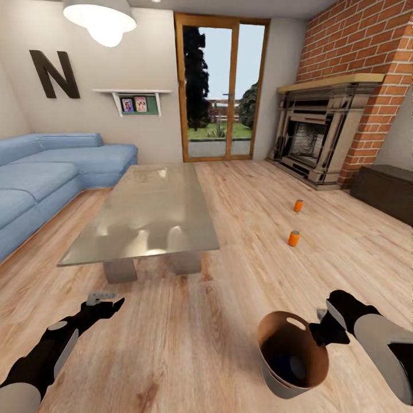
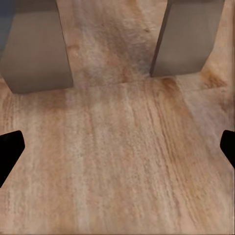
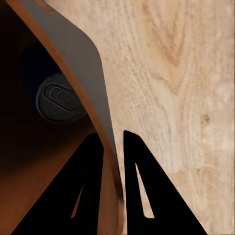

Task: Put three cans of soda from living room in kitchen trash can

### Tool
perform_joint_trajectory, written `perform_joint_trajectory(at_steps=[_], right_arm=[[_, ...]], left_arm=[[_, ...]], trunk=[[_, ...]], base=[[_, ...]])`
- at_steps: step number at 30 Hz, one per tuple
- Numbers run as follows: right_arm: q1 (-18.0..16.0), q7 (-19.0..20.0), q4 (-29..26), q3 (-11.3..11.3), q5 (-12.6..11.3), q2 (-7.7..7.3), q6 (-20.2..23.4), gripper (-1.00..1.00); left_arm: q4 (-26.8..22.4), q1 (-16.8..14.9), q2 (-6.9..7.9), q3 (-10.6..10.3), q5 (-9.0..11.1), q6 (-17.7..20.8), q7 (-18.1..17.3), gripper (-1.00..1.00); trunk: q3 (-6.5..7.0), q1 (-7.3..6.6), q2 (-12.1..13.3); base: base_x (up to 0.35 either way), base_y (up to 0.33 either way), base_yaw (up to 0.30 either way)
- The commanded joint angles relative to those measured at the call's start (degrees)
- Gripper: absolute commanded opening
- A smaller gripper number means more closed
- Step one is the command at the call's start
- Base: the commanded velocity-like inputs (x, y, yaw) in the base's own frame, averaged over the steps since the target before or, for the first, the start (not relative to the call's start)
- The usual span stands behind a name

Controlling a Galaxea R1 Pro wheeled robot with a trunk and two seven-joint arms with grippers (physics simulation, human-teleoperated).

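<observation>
A: Which lettering is showing legibly in the head view?

B: One sign only: a large dark capital letter "N" [image 1: 54,73] is hanging on the pale wall [image 1: 149,51] above the blue sofa [image 1: 46,172].

A: Are the small pictures on the wall shelf [image 1: 133,94] giving any words?

B: They are appearing too small to read. The two orange cans [image 1: 293,238] on the floor are showing no legible label.

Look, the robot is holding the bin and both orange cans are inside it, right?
Not quite. The right end effector does hold the bin by its rim, but the head view shows both orange cans standing on the floor. A dark can lies inside.
</observation>
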Motion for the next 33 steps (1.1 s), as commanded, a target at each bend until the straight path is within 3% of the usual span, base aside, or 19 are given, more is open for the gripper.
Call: perform_joint_trajectory(at_steps=[1, 7, 17, 33], right_arm=[[0.6, 0.4, 0.0, -0.8, -1.4, 0.08, 0.0, -1.0], [2.2, 0.5, 0.1, -0.8, -1.4, 0.36, -2.8, -1.0], [4.6, 1.1, 0.0, -0.7, -1.6, 0.82, -3.4, -1.0], [4.9, 1.0, -0.2, -0.9, -1.4, 0.14, -3.3, -1.0]], left_arm=[[0.0, 0.0, 0.0, 0.0, 0.0, 0.0, 0.0, 1.0], [0.1, 0.0, 0.0, 0.0, 0.0, 0.0, 0.0, 1.0], [1.2, 0.0, 0.0, 0.0, 0.0, -1.3, 0.0, 1.0], [1.3, 0.0, 0.0, 0.0, -0.1, -1.3, 0.3, 1.0]], trunk=[[0.01, -0.01, 0.0], [0.01, -0.01, 0.0], [0.01, -0.01, 0.0], [0.01, -0.01, 0.0]], base=[[0.137, -0.309, 0.0], [0.14, -0.309, 0.0], [0.158, -0.303, 0.0], [0.177, -0.295, 0.0]])
